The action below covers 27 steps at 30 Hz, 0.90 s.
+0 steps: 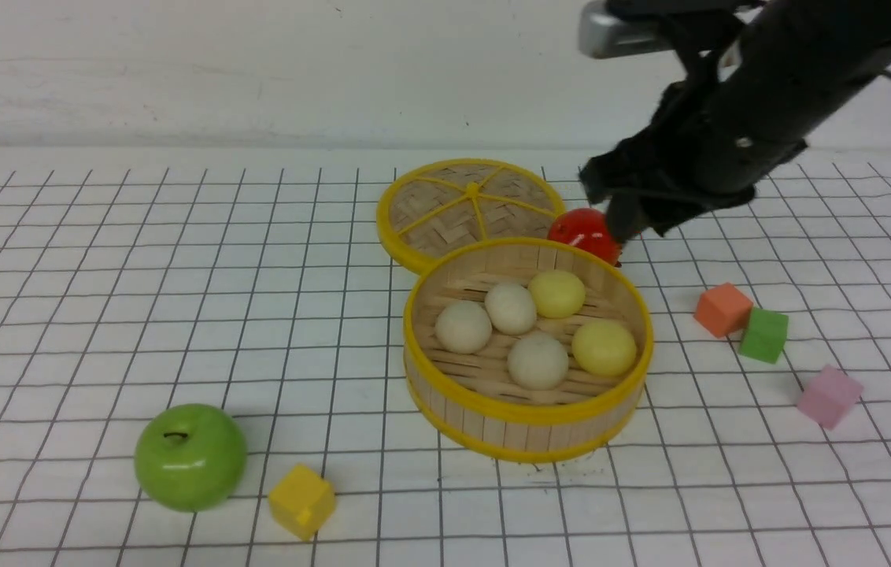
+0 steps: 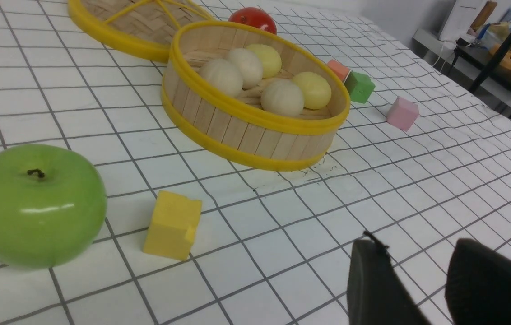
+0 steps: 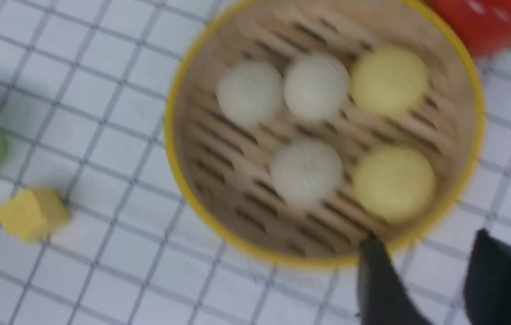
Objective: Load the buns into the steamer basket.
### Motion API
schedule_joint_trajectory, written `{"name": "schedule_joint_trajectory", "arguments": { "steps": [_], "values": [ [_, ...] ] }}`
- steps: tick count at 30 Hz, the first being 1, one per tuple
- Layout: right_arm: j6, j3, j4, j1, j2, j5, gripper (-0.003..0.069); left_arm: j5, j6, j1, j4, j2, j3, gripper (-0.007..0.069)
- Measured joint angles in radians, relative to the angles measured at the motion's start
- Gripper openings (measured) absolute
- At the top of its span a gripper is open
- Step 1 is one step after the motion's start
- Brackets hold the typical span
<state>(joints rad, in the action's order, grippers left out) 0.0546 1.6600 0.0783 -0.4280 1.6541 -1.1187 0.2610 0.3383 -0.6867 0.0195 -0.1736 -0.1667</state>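
All five buns [image 1: 537, 327] sit in the steamer basket [image 1: 528, 424] mid-frame, right gripper [image 1: 625, 211] upper right, jaws apparently spread, empty.

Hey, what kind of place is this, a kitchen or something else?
Probably a robot test bench in a lab, not a kitchen: a grid-printed white table cover, loose foam cubes like the yellow cube, and a cluttered side bench in the left wrist view.
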Motion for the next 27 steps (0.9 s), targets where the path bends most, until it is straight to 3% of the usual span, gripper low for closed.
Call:
{"name": "schedule_joint_trajectory", "arguments": {
  "steps": [3, 6, 11, 22, 27],
  "values": [
    [0.053, -0.082, -0.02, 0.0, -0.092, -0.051, 0.0063, 0.001, 0.0, 0.0, 0.0, 0.0, 0.0, 0.0237],
    [0.078, -0.165, -0.021, 0.0, -0.167, -0.059, -0.0013, 0.001, 0.0, 0.0, 0.0, 0.0, 0.0, 0.0237],
    [0.092, -0.271, -0.001, 0.0, -0.287, -0.127, -0.0021, 0.001, 0.0, 0.0, 0.0, 0.0, 0.0, 0.0237],
    [0.092, -0.279, 0.015, 0.0, -0.351, -0.132, -0.0015, 0.001, 0.0, 0.0, 0.0, 0.0, 0.0, 0.0237],
    [0.092, -0.396, -0.047, 0.014, -0.459, -0.044, -0.0014, 0.001, 0.0, 0.0, 0.0, 0.0, 0.0, 0.0237]
  ]
}}
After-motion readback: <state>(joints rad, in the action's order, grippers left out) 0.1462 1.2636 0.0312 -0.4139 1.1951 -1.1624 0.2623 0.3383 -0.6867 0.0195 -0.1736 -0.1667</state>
